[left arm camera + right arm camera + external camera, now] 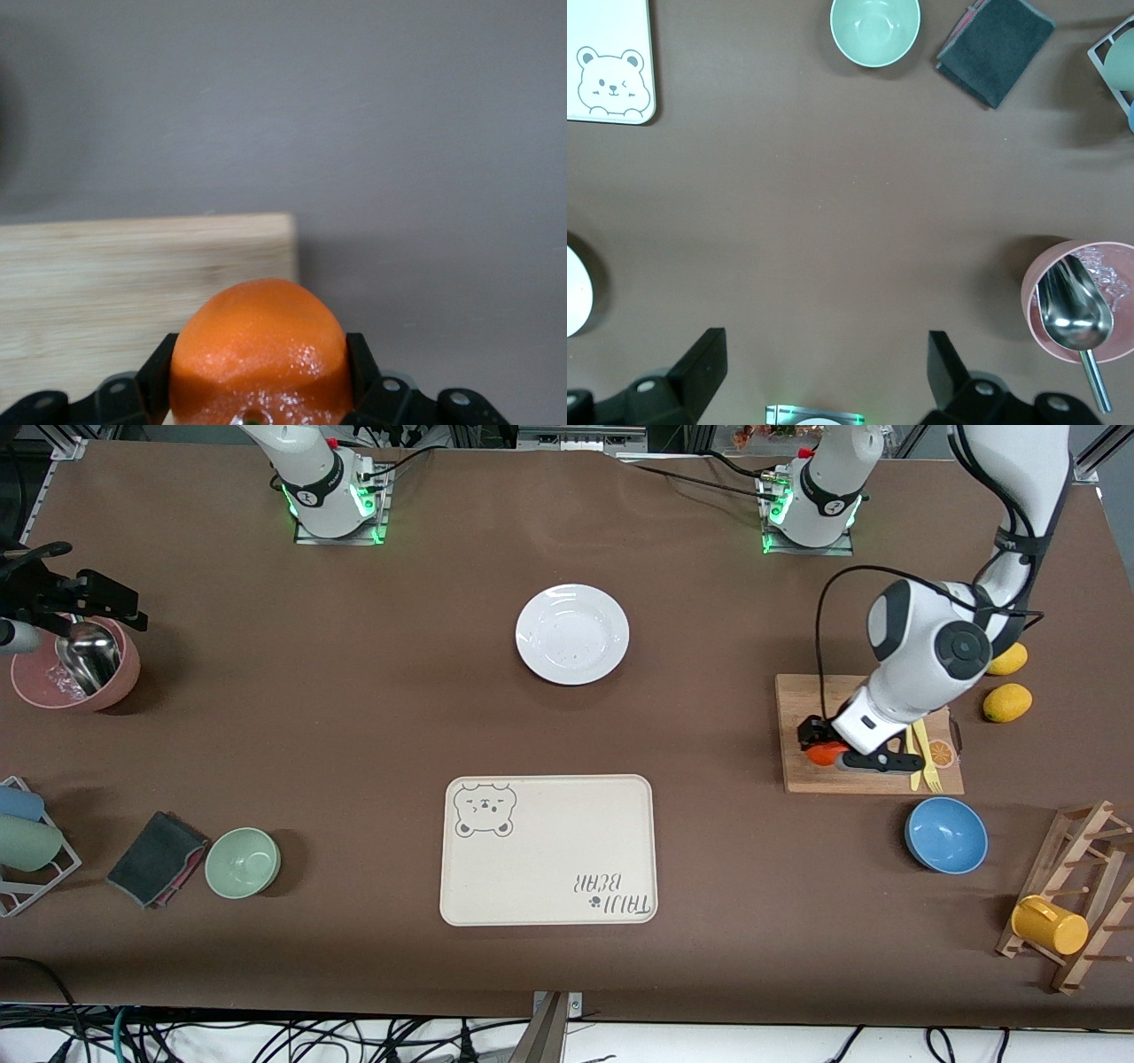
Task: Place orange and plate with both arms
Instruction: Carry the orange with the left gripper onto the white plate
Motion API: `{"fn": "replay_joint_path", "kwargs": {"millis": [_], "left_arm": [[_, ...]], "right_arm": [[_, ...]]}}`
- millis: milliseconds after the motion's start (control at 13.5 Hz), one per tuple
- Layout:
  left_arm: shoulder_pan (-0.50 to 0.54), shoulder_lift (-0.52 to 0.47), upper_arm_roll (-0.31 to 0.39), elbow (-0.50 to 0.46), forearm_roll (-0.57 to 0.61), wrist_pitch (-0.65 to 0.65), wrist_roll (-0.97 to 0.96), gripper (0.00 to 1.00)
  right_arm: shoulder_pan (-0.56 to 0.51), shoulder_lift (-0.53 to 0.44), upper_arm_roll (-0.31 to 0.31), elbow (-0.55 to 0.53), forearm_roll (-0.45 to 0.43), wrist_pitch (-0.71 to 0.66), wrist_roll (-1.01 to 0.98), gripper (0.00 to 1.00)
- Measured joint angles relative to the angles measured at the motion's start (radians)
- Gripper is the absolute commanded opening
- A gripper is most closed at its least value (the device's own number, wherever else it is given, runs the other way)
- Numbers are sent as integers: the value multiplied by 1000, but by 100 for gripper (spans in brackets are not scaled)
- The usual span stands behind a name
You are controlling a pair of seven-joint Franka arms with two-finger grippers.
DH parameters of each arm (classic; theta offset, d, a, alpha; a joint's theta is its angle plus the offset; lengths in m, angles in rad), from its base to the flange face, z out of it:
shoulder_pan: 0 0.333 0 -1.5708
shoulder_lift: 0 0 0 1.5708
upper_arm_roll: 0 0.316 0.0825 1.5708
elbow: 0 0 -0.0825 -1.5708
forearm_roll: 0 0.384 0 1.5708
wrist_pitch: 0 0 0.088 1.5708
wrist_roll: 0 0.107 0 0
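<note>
Orange [826, 754] is held above the wooden cutting board [806, 700] toward the left arm's end of the counter [354, 717], at the board's edge facing the counter's middle. The left end effector [819, 746] has hold of it, fingers closed against both sides of the fruit — the left wrist view shows the black pads [152, 376] pressed to the orange's [259, 350] flanks with the board [133, 283] underneath. Fruit already lifted, by the look of it.

Plate [572, 634] lies alone at mid-counter, nearer the arm bases than the bear-print tray [549, 850], well apart from both.

Right end effector [824, 367] hangs wide open and empty, near the pink bowl [75, 673] with the metal scoop [89, 657] at the right arm's end of the counter — that arm is waiting.

Step in hand, as judged: pickup of the orange, grip just made. Next move calls for a carry toward the tray; a round glossy fruit may roll in the pads if the carry is jerky. The right arm must then go for the plate — a shallow rim, so a low edge grip.
</note>
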Motion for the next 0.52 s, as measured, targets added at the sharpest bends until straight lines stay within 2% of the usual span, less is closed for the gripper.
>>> {"fn": "replay_joint_path", "kwargs": {"millis": [223, 520], "left_arm": [[-62, -5, -117, 13, 0, -7, -235, 0], [-235, -1, -216, 25, 0, -4, -522, 2]], "right_arm": [[0, 0, 0, 0, 0, 0, 0, 100], [0, 0, 0, 0, 0, 0, 0, 100]]}}
